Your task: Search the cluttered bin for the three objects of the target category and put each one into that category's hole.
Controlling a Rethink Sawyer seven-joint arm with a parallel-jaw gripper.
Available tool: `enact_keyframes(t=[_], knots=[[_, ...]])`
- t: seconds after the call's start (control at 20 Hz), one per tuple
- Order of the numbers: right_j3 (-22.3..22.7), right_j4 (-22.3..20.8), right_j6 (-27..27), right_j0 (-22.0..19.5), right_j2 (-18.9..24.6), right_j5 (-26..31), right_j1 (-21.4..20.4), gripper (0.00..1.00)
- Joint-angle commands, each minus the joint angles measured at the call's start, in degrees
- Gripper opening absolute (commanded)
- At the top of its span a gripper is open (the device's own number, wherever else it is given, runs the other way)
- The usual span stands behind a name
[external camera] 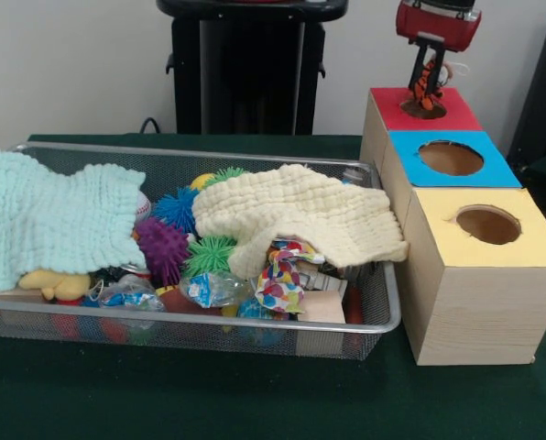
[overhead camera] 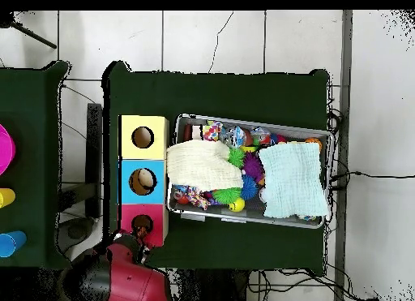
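My gripper [external camera: 428,71] hangs over the back box and is shut on an orange plush with black stripes [external camera: 425,84]. The plush dangles just above the round hole [external camera: 425,110] in the red top [external camera: 456,114]; its lower end reaches the hole's rim. In the overhead view the red arm [overhead camera: 121,269] ends by the red-topped box [overhead camera: 130,215]. The wire mesh bin [external camera: 255,323] lies left of the boxes. A yellow plush [external camera: 58,284] lies at its front left, half under a cloth. The brown-orange plush is hidden.
A mint cloth [external camera: 53,220] and a cream cloth [external camera: 300,215] cover much of the bin. Purple [external camera: 163,249], blue [external camera: 175,206] and green [external camera: 209,255] spiky balls and wrappers lie between them. Blue-topped [external camera: 493,170] and yellow-topped [external camera: 529,243] boxes stand in front of the red one.
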Motion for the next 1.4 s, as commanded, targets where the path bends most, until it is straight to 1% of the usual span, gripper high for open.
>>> enact_keyframes(t=[0.05, 0.15, 0.25, 0.4, 0.7, 0.95, 1.2, 1.25, 1.3, 1.35, 1.4], knots=[[-8.29, 4.26, 17.96, 2.27, -0.87, 5.25, 4.49, 0.00], [-8.44, 5.08, 17.53, 2.04, -0.11, 3.40, 5.77, 0.00], [-7.80, 5.75, 16.69, 0.57, 2.09, -0.21, 7.19, 0.00], [-6.66, 5.97, 16.13, -0.82, 4.22, -4.19, 8.66, 0.00], [-6.21, 6.45, 15.83, -1.56, 5.24, -7.86, 11.45, 0.00], [-5.65, 6.55, 15.08, -1.82, 5.07, -8.12, 11.35, 0.00], [-5.90, 6.84, 14.89, -0.79, 2.72, -3.96, 10.04, 0.00], [-5.92, 6.81, 14.74, -1.11, 3.06, -3.45, 9.84, 0.00], [-6.47, 6.51, 14.24, -0.80, 2.51, -3.20, 10.06, 0.00], [-6.93, 6.57, 14.41, 0.29, 1.36, -3.14, 10.46, 1.00], [-7.10, 6.60, 14.42, 0.30, 1.26, -2.74, 10.38, 1.00]])
